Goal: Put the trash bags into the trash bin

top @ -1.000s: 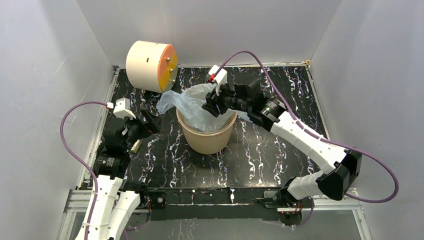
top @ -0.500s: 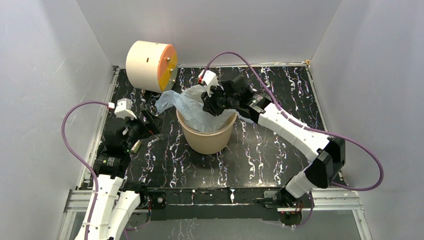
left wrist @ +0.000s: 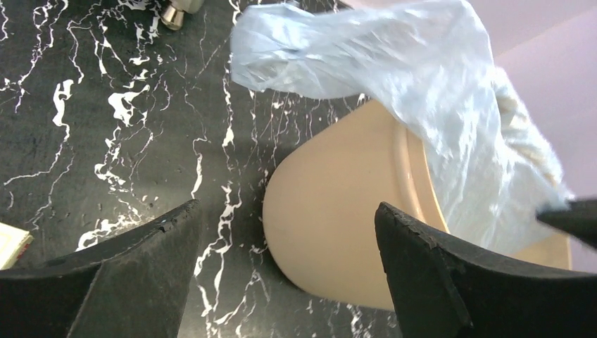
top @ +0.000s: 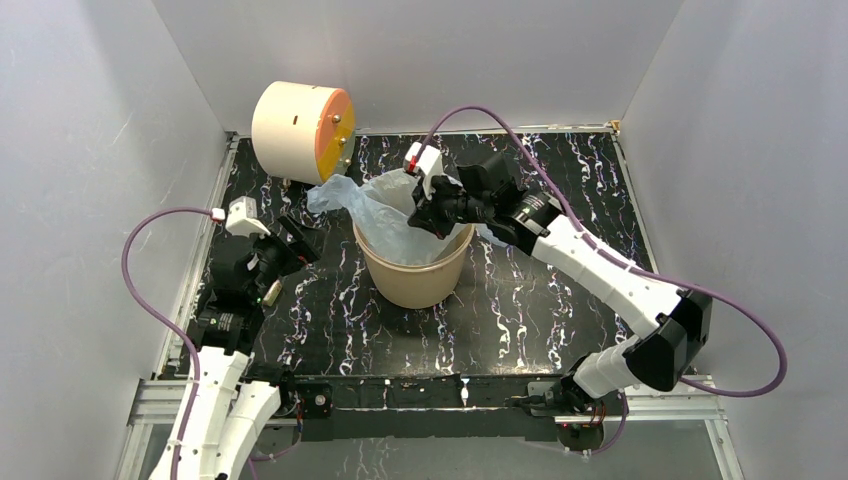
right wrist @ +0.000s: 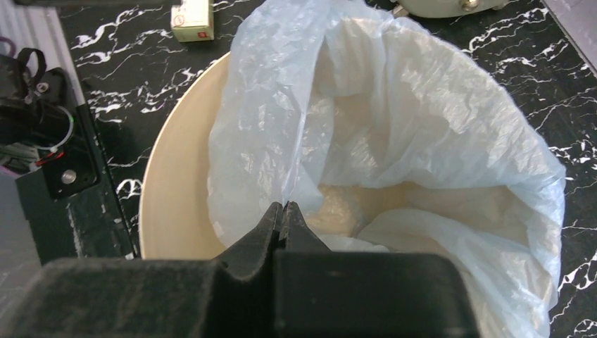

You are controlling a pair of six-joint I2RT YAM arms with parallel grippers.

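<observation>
Pale blue plastic bag [right wrist: 422, 120] sits mouth-up inside the tan bin [right wrist: 176, 183]. Its upper film stands above the rolled rim, and one loose flap hangs out over the far-left side. My right gripper [right wrist: 284, 211] is over the bin's mouth, fingers pressed together on a fold of the bag's wall. My left gripper [left wrist: 286, 208] is spread wide and holds nothing, well above the black marbled table [top: 560, 200], just beside the bin's left wall. A cream drum with orange face [top: 300, 120] lies behind-left. A small white card box [right wrist: 192, 14] is on the table.

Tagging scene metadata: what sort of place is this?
Probably a robotics lab test cell: plain white walls box in a black marbled tabletop, with a staged tan trash bin and a pale blue trash bag partly inside.
</observation>
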